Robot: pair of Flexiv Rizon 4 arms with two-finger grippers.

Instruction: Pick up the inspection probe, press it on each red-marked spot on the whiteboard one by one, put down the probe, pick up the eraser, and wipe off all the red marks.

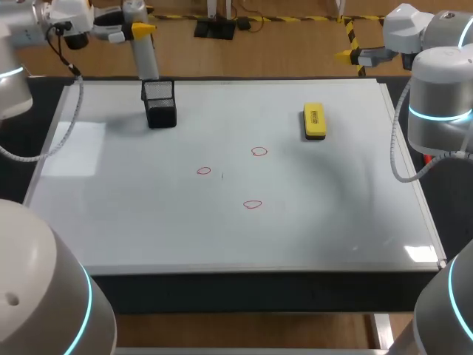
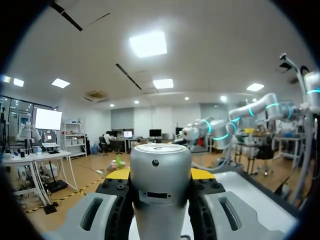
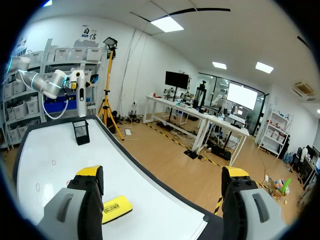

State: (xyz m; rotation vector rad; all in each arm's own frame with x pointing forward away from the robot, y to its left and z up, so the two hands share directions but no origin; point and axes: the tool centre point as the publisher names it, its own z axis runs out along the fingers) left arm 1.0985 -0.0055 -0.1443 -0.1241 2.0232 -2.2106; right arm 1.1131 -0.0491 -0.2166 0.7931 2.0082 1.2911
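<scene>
Grey metal probe [image 1: 145, 52]: upright, clamped between the two fingers of my left gripper [image 1: 140, 31] at the far left corner of the whiteboard [image 1: 148, 207]. In the left wrist view, the probe fills the gap between the yellow tips, which press it from both sides. Its lower end hangs right over the black mesh holder [image 1: 160, 103]. I cannot tell whether it clears the rim or dips inside.

Red marks: three small ovals near the middle of the board, one to the left [image 1: 204, 171], one farther back and to the right [image 1: 259, 151], and one nearest me [image 1: 253, 204]. They lie well apart from the holder and from each other.

Yellow eraser [image 1: 314, 120]: flat on the board, towards its far right, with its long side running front to back.

Right gripper [image 3: 162, 172]: fingers spread wide, nothing between them. It is held off the far right corner of the board, with the eraser lying below and beside its left finger in the wrist view.
</scene>
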